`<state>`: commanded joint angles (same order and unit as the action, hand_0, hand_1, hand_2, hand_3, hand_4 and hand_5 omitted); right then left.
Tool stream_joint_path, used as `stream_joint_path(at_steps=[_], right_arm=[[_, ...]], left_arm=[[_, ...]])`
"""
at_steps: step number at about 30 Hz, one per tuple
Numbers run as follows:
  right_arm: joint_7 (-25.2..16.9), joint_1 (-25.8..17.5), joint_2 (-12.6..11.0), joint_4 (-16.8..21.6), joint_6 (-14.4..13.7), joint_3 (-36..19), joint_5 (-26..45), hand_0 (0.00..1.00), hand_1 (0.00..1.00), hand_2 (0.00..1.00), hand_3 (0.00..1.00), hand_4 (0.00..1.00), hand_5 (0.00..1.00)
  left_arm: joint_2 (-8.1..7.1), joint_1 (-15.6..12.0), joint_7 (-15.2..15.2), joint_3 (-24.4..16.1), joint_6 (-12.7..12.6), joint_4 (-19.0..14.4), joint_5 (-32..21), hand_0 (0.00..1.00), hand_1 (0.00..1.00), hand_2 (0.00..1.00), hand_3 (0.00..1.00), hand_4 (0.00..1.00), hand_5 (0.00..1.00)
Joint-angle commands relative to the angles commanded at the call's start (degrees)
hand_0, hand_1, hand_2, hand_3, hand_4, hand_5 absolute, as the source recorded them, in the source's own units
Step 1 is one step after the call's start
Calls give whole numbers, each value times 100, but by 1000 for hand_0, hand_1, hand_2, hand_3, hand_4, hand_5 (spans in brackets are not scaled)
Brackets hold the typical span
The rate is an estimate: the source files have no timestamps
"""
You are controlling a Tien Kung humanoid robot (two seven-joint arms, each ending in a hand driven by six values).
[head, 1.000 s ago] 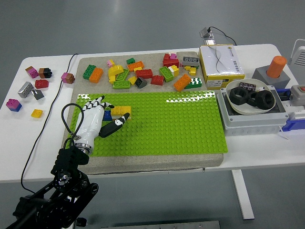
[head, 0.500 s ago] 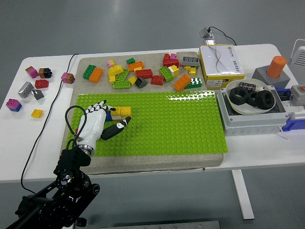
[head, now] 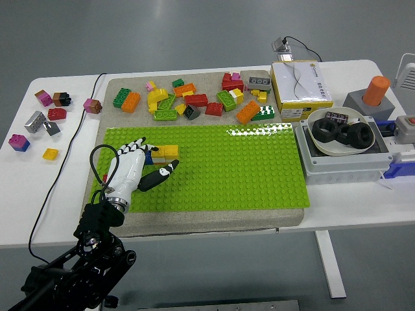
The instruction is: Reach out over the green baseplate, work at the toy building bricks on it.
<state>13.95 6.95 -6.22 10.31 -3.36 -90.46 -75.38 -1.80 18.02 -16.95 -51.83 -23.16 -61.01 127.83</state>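
1. The left robot hand [head: 133,167] lies over the left part of the green baseplate [head: 246,168], palm down, with its fingers loosely spread and nothing gripped; the thumb juts out to the right across the studs.
2. The fingertips [head: 139,144] rest at or just beside the yellow bricks [head: 165,152], which sit on the baseplate's upper-left area, with a blue brick [head: 150,157] tucked against their near-left side.
3. The yellow bricks form a short row whose long axis runs left to right, parallel to the baseplate's far edge; their studs face up.
4. To do this step well, the hand would likely do best pressing straight down or pinching across the row's short sides, keeping the thumb clear of the studs.
5. The loose brick pile [head: 194,100] lies beyond the baseplate's far edge, untouched.
6. The right arm is out of sight.
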Motion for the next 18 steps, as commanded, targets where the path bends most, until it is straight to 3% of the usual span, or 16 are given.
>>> stream_joint_path(at_steps=[10,18], right_arm=[[6,-4,3,0,-1,0,2,586,577,636,646,655,752],[3,12,10,0,10,14,-40,588,576,636,647,655,753]], left_arm=[[8,-24,36,-131,-65,-136,151,998,988,998,715,902,943],[-55,-106,129,-485,-211,-711,217,998,978,986,711,887,908]])
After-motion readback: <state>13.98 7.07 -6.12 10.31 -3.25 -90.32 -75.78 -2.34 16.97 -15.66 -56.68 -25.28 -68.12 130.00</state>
